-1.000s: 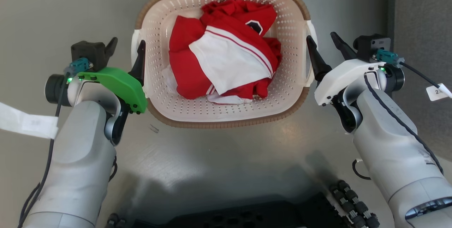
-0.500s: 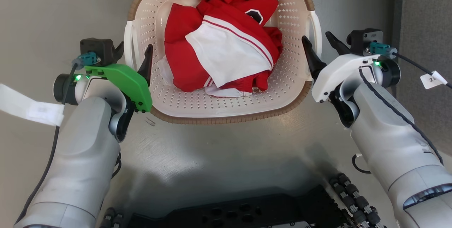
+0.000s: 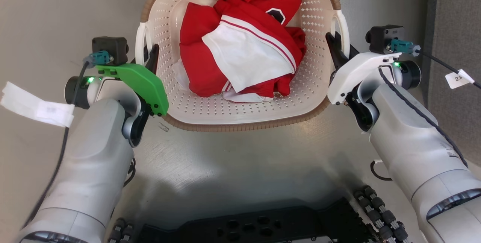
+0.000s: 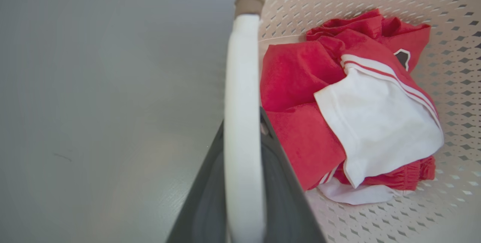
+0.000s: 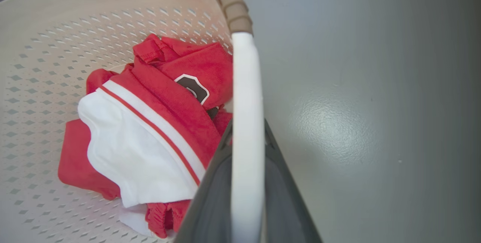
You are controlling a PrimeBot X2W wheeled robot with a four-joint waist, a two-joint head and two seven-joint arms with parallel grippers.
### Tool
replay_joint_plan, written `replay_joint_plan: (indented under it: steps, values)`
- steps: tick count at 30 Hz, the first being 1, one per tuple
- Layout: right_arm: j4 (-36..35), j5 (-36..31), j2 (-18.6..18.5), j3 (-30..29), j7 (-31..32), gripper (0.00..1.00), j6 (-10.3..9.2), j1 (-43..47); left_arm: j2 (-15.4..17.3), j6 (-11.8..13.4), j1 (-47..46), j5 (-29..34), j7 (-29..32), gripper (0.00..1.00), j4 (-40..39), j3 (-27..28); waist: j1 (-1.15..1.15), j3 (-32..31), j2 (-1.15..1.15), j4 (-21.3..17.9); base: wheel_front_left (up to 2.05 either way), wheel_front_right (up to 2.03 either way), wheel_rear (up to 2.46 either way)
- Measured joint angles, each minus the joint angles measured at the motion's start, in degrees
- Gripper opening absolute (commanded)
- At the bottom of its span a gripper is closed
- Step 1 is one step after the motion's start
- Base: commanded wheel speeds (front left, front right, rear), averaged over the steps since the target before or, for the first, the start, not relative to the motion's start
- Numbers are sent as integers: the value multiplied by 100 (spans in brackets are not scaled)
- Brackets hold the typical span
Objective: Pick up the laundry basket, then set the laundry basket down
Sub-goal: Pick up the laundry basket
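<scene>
A smooth grey floor [image 3: 240, 167] extends across the head view, with a soft light glare [image 3: 180, 175] toward 7 o'clock, a broad dark shadow [image 3: 233, 205] at 6 o'clock, and a darker grey textured panel [image 3: 454, 28] along 3 o'clock.

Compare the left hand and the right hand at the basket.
The left hand wears a green shell; the right hand wears a white shell. The left hand grips the basket's left handle; the right hand grips its right handle. Shared: each has dark fingers closed on a white handle, one finger on each side of it.
</scene>
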Motion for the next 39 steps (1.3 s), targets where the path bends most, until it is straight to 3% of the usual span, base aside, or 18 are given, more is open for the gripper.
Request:
replay_joint_plan:
  steps: [11,24,39]
  values:
    - [92,326,0,371,3,0,-1,-10,37,0,-57,-338,-58,0,263,-258,0,-241,0,-1,0,0,0]
    - [115,935,-1,815,16,0,-2,145,27,-1,27,-835,-51,0,613,-443,0,-1076,0,-52,0,0,0]
    - [223,1553,0,1318,784,0,-8,381,2,-2,392,-1360,367,0,960,-687,0,-2280,0,-157,0,0,0]
